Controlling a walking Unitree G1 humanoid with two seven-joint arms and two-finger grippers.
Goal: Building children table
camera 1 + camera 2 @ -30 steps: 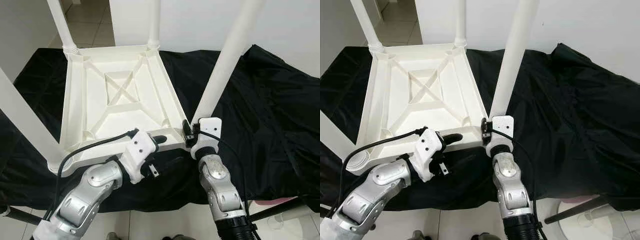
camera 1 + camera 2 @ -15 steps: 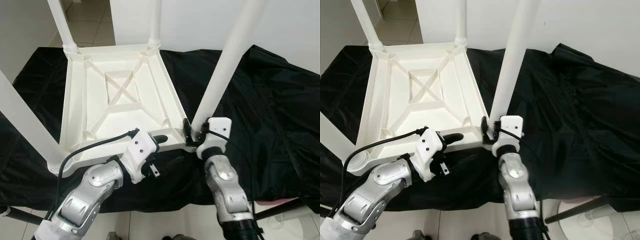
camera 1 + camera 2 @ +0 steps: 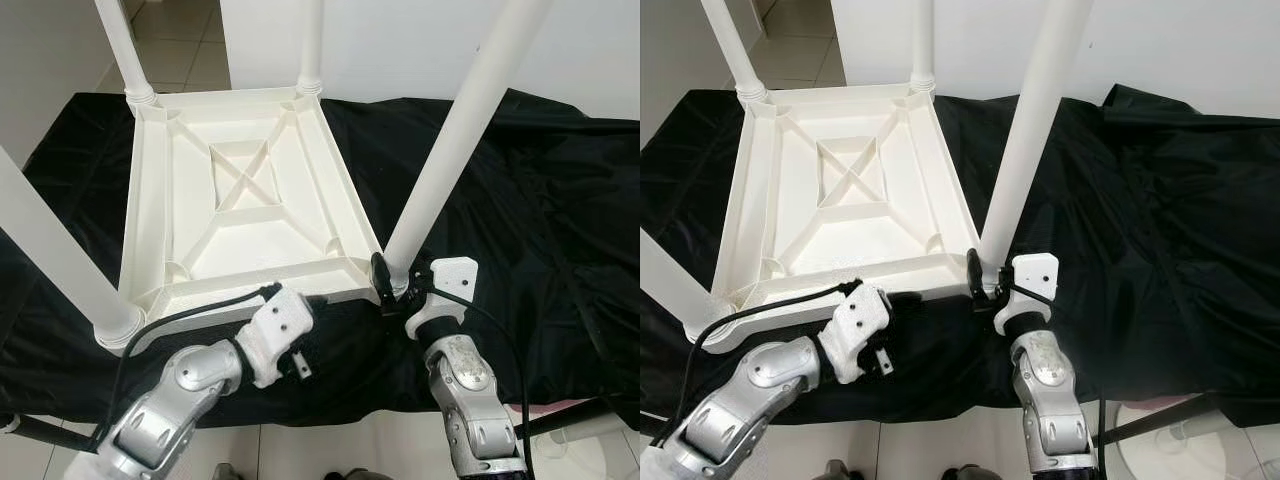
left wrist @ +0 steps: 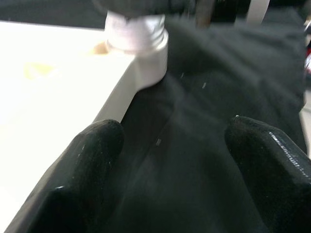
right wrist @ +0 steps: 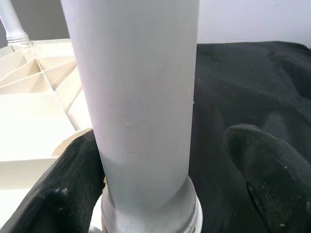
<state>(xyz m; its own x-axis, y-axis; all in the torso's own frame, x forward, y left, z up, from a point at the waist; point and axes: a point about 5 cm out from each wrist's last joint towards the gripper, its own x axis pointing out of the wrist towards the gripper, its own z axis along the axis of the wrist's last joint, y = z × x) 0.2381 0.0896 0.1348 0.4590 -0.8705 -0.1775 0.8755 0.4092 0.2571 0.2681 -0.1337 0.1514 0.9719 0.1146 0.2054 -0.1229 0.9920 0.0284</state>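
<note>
Left eye view: your left hand (image 3: 312,303) has slid off the upturned table (image 3: 240,200), open, while your right hand (image 3: 397,283) stays spread around the near-right leg (image 3: 445,150), loosened.

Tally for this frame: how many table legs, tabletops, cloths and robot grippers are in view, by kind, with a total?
White table legs: 4, at
White upturned tabletop: 1
Black cloth: 1
Grippers: 2, left gripper and right gripper
Total: 8
</note>
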